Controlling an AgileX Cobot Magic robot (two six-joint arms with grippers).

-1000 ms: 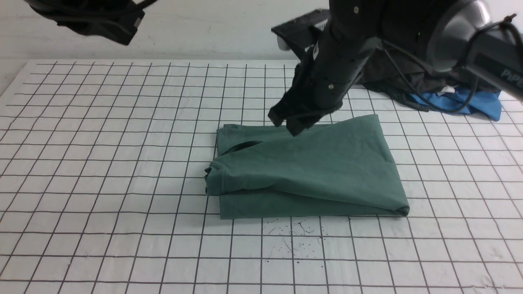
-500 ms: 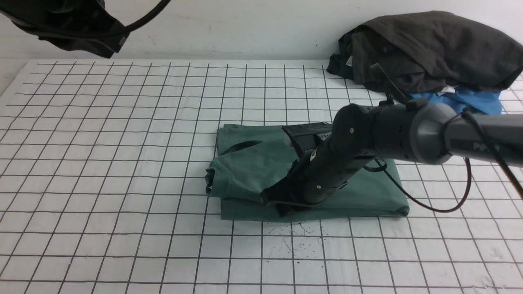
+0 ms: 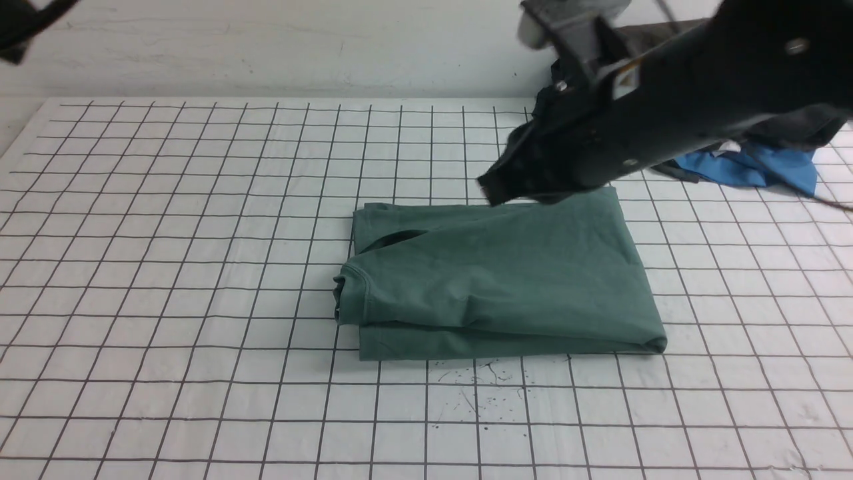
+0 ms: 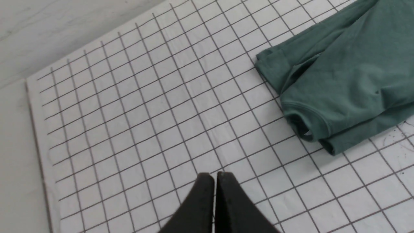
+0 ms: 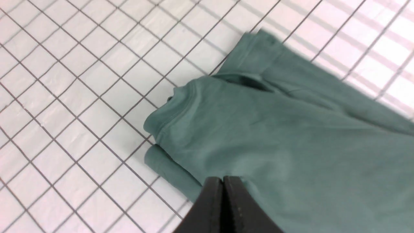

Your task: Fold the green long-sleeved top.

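Moved: R gripper (image 3: 494, 189) up off green long-sleeved top (image 3: 506, 280), above its far edge.
Fingers: pressed together, empty; L gripper (image 4: 215, 177) too.
Top: folded, on grid mat (image 3: 166, 267).
Risk: low pass snags upper layer, undoes fold.

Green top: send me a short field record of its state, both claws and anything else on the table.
top: green long-sleeved top, folded into a compact rectangle, flat on gridded table
neckline: on its left end
right claw: shut, empty, above the top's far edge
left claw: shut, empty, over bare grid
other: dark garment, blue garment, far right
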